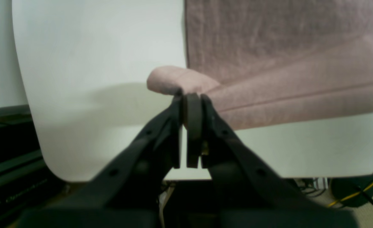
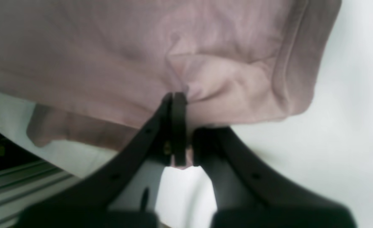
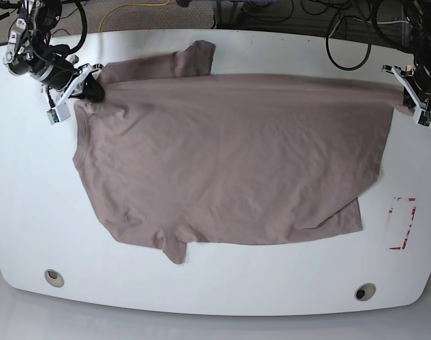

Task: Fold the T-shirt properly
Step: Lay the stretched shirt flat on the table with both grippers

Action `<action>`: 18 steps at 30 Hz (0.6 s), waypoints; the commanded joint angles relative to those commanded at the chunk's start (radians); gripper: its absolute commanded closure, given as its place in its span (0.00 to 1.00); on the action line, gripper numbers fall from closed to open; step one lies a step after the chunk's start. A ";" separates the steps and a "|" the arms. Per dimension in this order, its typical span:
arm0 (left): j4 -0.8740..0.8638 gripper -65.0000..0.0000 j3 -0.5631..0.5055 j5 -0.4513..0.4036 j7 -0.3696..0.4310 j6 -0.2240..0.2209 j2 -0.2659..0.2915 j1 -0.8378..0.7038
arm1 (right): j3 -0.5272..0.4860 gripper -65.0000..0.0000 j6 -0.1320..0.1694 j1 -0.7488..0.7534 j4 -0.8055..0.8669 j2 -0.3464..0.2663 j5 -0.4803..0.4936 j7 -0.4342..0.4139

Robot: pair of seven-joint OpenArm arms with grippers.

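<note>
While both pincers clamp T-shirt (image 3: 230, 159), no legible writing

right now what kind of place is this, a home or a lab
Most likely a robotics lab or test bench: a bare white table holding only the T-shirt, cables bundled behind it, and red tape marks on its surface.

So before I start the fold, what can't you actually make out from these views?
- Base view: the left gripper pinching the dusty mauve cotton T-shirt; motion blur smears that corner.
- Base view: the right gripper; its fingertips are too small and dark to read.
- Right wrist view: the fabric edge behind the gripper, out of focus.
</note>
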State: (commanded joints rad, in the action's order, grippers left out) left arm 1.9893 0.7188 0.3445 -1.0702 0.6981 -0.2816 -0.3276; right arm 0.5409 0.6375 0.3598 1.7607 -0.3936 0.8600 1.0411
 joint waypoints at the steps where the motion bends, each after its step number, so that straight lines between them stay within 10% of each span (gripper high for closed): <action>1: 0.000 1.00 -0.008 -0.005 0.000 0.000 0.000 0.026 | 0.002 1.00 0.000 -0.012 -0.003 0.000 0.000 0.000; 18: -0.195 1.00 -0.239 -0.124 -0.002 0.000 -0.003 0.328 | -0.006 1.00 0.000 -0.176 -0.166 0.000 -0.002 0.000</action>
State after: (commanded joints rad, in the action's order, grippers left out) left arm 1.7944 0.4795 0.2202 -1.0717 0.6981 -0.2846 0.0008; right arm 0.5347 0.6375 0.1834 1.5950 -0.3936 0.8585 1.0411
